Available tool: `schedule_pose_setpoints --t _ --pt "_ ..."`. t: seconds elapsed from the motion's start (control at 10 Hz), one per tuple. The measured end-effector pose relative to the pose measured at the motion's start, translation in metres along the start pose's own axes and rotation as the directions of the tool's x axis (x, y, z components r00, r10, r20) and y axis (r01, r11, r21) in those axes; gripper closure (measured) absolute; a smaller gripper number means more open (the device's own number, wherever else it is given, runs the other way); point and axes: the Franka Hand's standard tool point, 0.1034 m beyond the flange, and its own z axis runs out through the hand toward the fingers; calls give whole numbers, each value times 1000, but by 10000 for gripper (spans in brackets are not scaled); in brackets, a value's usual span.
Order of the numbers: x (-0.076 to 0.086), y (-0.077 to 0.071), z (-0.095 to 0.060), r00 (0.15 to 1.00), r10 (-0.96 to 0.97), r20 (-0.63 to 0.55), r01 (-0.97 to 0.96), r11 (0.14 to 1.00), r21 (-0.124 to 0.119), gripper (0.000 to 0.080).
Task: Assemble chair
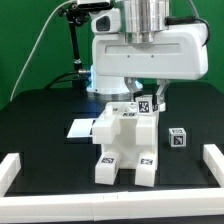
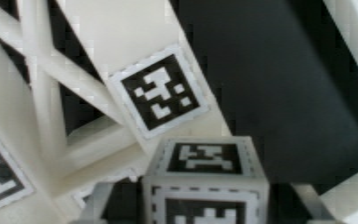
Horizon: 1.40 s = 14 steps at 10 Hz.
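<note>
The partly joined white chair (image 1: pixel 118 142) lies tipped over in the middle of the black table, with tags on its front feet and top. My gripper (image 1: pixel 144 98) hangs right over its upper part at the exterior view's right and is shut on a small tagged white cube (image 1: pixel 143 104). In the wrist view the cube (image 2: pixel 204 182) sits between my gripper's (image 2: pixel 208 208) two fingers. Past it are the chair's white slats (image 2: pixel 51 95), and one slat carries a tag (image 2: pixel 163 92). A second small tagged cube (image 1: pixel 178 138) lies loose on the table at the exterior view's right.
The marker board (image 1: pixel 80 128) lies flat behind the chair at the exterior view's left. A white border rail (image 1: pixel 12 172) runs along the left, front and right (image 1: pixel 214 160) of the table. A black stand with cables (image 1: pixel 74 45) rises at the back left.
</note>
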Motion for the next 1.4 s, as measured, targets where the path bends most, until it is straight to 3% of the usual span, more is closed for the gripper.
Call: schedule_pose_setpoints --t 0.2,0.4,0.6,0.7,0.9,1.3,1.4 --pt "0 0 0 1000 -11 0 11 1000 0 517" --pt "0 -1 0 995 -99 1 99 995 -2 199" --pt "1 -1 1 946 -323 0 323 946 -5 160" --pt "0 -4 1 873 -487 -2 487 873 -14 160" --pt "-1 -4 -1 716 -698 22 698 716 -8 151" --pt "0 -2 1 526 -850 21 850 526 -17 150" --pt "3 0 5 345 -938 37 939 344 -27 150"
